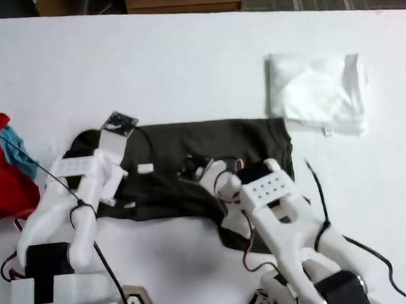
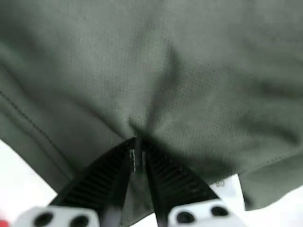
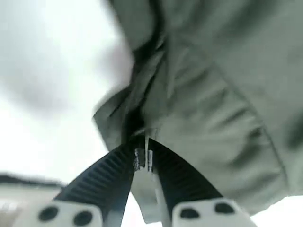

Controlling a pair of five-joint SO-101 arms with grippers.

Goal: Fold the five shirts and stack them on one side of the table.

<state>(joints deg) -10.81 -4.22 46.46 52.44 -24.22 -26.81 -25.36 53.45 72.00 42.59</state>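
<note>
Two claws are clenched on the dark shirt [image 1: 209, 141]. The left claw [image 2: 137, 158] pinches cloth towards its left end, and the right claw [image 3: 143, 158] holds a bunched edge nearer the middle. The shirt lies mid-table [image 1: 183, 57], its long axis running across in front of both arms. Judgement: the near edge must be carried away from the arms. A folded white shirt [image 1: 316, 93] lies apart, far right.

Centre shirt [image 1: 209, 141]: dark olive-grey, plain, fine knit texture. Folded shirt [image 1: 316, 93], 2 o'clock: white. Heap [image 1: 2, 185], 9 o'clock: red with teal. Table [image 1: 184, 63]: white.
</note>
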